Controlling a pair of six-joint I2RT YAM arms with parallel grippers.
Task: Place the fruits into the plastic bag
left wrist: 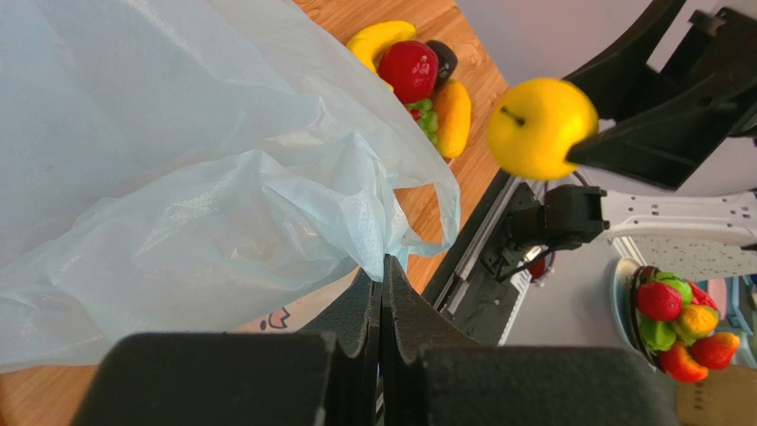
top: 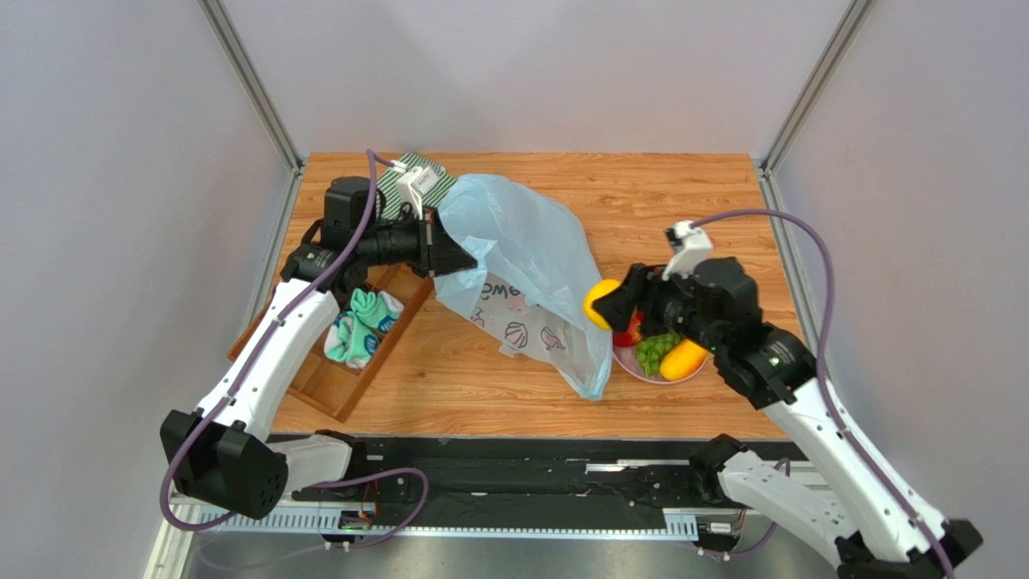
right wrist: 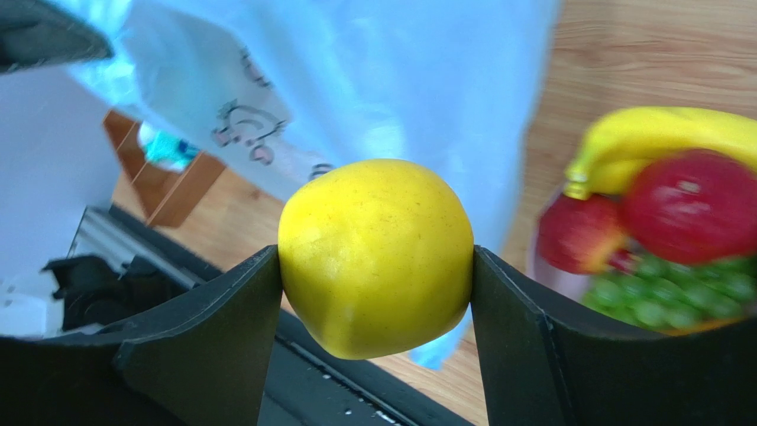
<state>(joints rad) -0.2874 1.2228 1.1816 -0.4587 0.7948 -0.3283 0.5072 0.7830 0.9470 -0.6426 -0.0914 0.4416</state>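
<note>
The pale-blue plastic bag point(top: 532, 272) with cartoon prints hangs over the table's middle. My left gripper point(top: 453, 256) is shut on its upper left edge and holds it up; in the left wrist view the jaws point(left wrist: 384, 266) pinch the bag's film point(left wrist: 178, 169). My right gripper point(top: 610, 308) is shut on a yellow apple point(top: 599, 303), held in the air just right of the bag; the apple shows in the right wrist view point(right wrist: 376, 257) and the left wrist view point(left wrist: 540, 128). A banana point(right wrist: 662, 142), red apples point(right wrist: 693, 204), green grapes point(top: 656, 351) and a mango point(top: 684, 360) lie on the pink plate point(top: 637, 367).
A wooden tray point(top: 350, 362) with rolled teal-white socks point(top: 362, 326) sits at the left. A green striped cloth point(top: 417, 175) lies behind the left gripper. Metal frame posts stand at the back corners. A second bowl of fruits point(left wrist: 680, 319) is off the table.
</note>
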